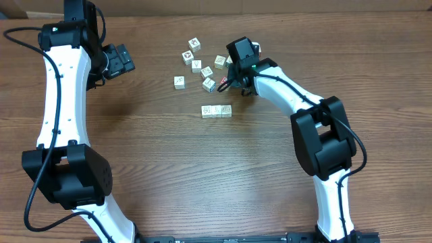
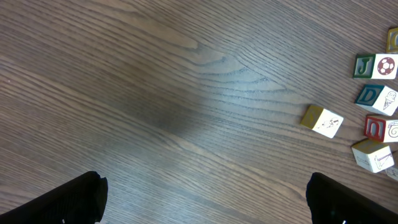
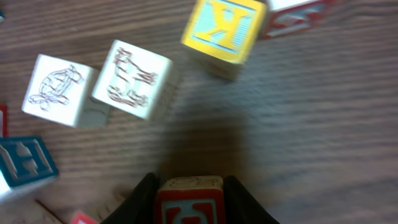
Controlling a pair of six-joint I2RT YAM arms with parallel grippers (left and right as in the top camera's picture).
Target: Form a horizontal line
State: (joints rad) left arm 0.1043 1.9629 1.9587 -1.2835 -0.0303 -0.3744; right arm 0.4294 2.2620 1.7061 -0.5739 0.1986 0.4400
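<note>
Grips a red cube (image 3: 189, 202) in the right pincer (image 3: 189, 182), with a black finger (image 3: 144, 194) tight against each side (red lettered face toward the wrist camera, pale face on top). Cannot tell from here whether that cube rests on the desk (image 3: 323, 124) or hangs just above it. Ahead of it in the wrist view lie a yellow K cube (image 3: 221, 28), tilted and a little blurred, and two cream picture cubes (image 3: 134, 78) almost touching side by side, with a blue H cube (image 3: 25, 160) at the left edge. Keeps the left pincer (image 2: 205, 199) released: fingers (image 2: 74, 199) spread wide to the bottom corners of its wrist view, over bare wood, nothing between them. Off to the right in that view sit a J cube (image 2: 365, 65), a D cube (image 2: 371, 95) and a cream cube with a yellow side (image 2: 321, 120), none of them touched. Seen from overhead, finds the line (image 1: 216, 111) near mid-desk: three pale cubes touching side to side, running left to right. Lies just below the loose cubes (image 1: 196, 65), apart from them, and near the right pincer, which is up and to the right of its right end without touching it. Parks the left arm far off at the left side, well apart from line and cubes alike.
</note>
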